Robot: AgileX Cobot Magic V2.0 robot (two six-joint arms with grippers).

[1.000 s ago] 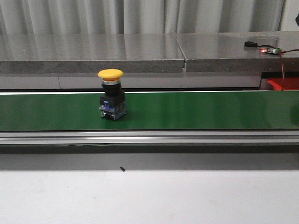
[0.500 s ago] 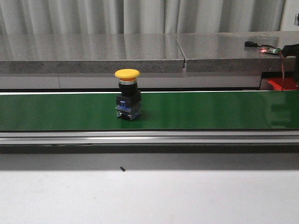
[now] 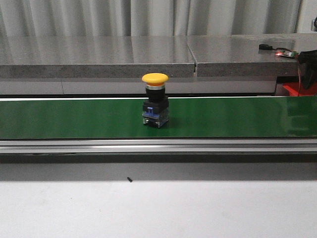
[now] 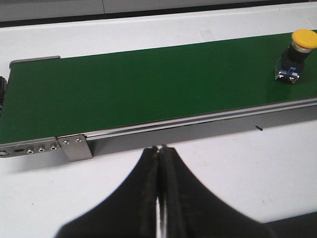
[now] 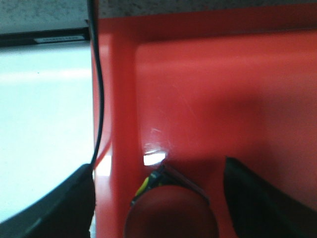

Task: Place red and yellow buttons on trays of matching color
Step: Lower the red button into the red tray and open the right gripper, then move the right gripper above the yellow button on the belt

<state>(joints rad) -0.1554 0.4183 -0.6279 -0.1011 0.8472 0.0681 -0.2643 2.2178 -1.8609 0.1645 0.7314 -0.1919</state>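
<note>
**Inspector:** Starting with the largest. Long green belt [image 3: 74, 119] in a metal frame, running across the white tabletop [image 3: 158, 208]. In good order?

**Assistant:** Nothing amiss there. Next, red plastic tray [image 5: 208, 99], at the far right behind the belt in the front view. No yellow tray in any view.

**Inspector:** Grippers?

**Assistant:** Left gripper [image 4: 159, 153]: fingers pressed together, holding nothing, hanging over the tabletop near one end of the belt. Right gripper [image 5: 161, 198]: fingers spread wide over the red tray, with a red round-capped button [image 5: 171, 215] between them. Apparently clear of both fingers, so judged released onto the tray floor.

**Inspector:** And the other task item?

**Assistant:** Yellow mushroom-capped push button [image 3: 155, 101] with black body and blue base. Upright near the middle of the belt, well apart from both grippers. Lastly, a black speck [image 3: 129, 179] on the tabletop. Of no concern.

**Inspector:** Hazards?

**Assistant:** Top-heavy shape, narrow base: liable to topple if nudged on the cap instead of gripped at the body. If the belt runs, risk of closing late and missing. Also, left fingers shut: need opening before any descent, otherwise a knock-over. Destination unconfirmed with no yellow tray sighted.
</note>
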